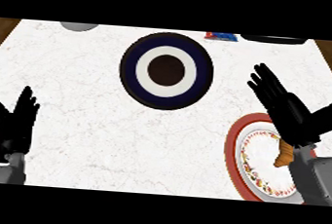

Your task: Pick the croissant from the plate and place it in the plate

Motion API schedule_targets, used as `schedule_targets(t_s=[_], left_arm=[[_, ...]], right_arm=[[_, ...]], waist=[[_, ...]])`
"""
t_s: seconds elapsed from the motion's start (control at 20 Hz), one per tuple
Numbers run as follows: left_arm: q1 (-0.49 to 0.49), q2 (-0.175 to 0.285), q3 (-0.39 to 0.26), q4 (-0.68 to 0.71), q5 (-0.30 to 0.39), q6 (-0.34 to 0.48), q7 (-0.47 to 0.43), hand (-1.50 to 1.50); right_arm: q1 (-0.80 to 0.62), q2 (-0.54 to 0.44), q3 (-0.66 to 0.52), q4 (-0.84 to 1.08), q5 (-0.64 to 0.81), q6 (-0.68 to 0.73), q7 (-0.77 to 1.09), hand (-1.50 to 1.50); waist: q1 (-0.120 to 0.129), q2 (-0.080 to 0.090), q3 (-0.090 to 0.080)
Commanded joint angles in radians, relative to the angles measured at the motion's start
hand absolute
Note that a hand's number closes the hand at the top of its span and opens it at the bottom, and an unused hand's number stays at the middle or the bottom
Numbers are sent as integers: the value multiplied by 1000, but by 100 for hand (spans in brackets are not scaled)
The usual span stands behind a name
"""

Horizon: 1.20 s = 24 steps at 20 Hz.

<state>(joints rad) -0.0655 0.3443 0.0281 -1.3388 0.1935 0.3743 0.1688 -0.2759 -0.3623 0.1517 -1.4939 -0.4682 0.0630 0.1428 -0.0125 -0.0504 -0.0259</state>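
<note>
A red-rimmed patterned plate (240, 147) lies at the lower right of the counter. On it a tan croissant (284, 156) shows only partly, the rest hidden under my right wrist. My right hand (288, 110) hovers over the plate's far edge with fingers straight and close together, holding nothing. A dark blue plate with a white ring and dark centre (167, 70) sits at the upper middle, with nothing on it. My left hand (13, 123) rests open at the lower left, fingers up.
A grey round object (79, 26) sits at the far edge on the left. A small blue and red packet (222, 37) and a dark flat object (275, 39) lie at the far edge on the right. Wooden floor shows past both counter sides.
</note>
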Motion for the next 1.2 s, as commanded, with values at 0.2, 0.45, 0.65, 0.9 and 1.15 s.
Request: schedule_targets(t_s=[0.2,0.45,0.65,0.9,1.15], left_arm=[[-118,54,-107,-98,-68,-126,-86,0],[-125,30,-158,-89,-85,-149,-97,0],[-155,22,-180,-94,-88,-184,-95,0],[-160,6,-179,-86,-94,-187,-83,0],[-192,-7,-162,-36,-117,-180,-107,0]], right_arm=[[-106,11,-188,-16,204,-404,-108,-150],[-8,-236,-23,68,661,-515,-46,150],[116,56,22,136,728,-797,-184,-150],[177,17,89,83,999,-954,-45,-150],[277,-44,87,-182,1251,-917,209,-150]], waist=[[-22,41,25],[-40,53,17],[6,55,27],[-3,47,24],[-18,45,22]])
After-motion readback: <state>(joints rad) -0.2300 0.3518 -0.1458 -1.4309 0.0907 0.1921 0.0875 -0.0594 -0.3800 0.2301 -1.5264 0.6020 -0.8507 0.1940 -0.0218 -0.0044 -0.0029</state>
